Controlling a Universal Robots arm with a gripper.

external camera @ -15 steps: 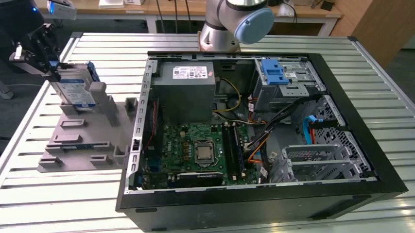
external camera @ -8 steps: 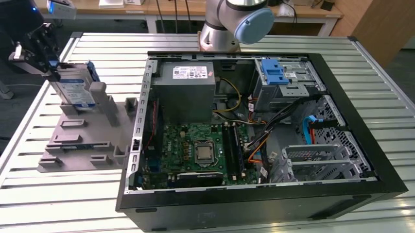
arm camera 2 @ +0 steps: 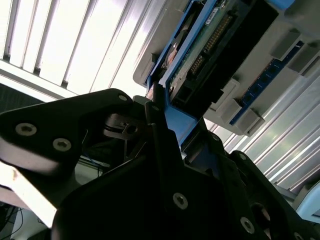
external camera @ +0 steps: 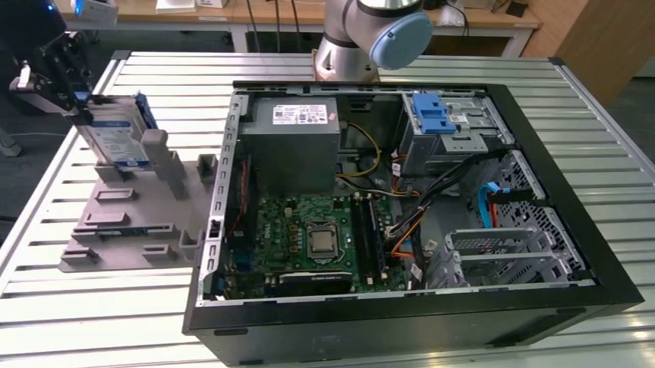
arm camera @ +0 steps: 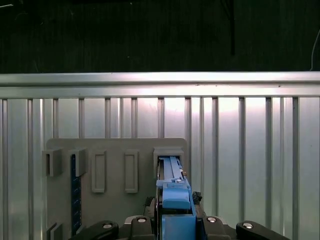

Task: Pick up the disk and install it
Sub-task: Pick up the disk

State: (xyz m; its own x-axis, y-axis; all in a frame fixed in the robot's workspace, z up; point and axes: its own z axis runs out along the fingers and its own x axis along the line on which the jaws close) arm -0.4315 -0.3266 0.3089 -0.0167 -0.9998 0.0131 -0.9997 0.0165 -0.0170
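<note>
The disk (external camera: pixel 115 139), silver with a white-and-blue label and blue side rails, stands on edge at the far end of the grey holder (external camera: pixel 133 222), on the exterior view's left. My gripper (external camera: pixel 76 101) sits at its upper end, shut on it. In the first wrist view the disk's blue rail (arm camera: pixel 172 192) runs between the fingers down to a slot of the holder (arm camera: pixel 110 165). The second wrist view shows the disk's underside and connector (arm camera 2: pixel 202 52) just beyond the black fingers (arm camera 2: pixel 160 125) that clamp the blue rail. Whether its lower end still rests in the slot I cannot tell.
An open black computer case (external camera: pixel 573 222) lies at centre and right, with a grey power-supply box (external camera: pixel 297 126), a motherboard (external camera: pixel 317 238), cables and a drive cage with a blue latch (external camera: pixel 435 115). The arm's base (external camera: pixel 353 38) stands behind it. The slatted metal table (external camera: pixel 103 307) ends just left of the holder.
</note>
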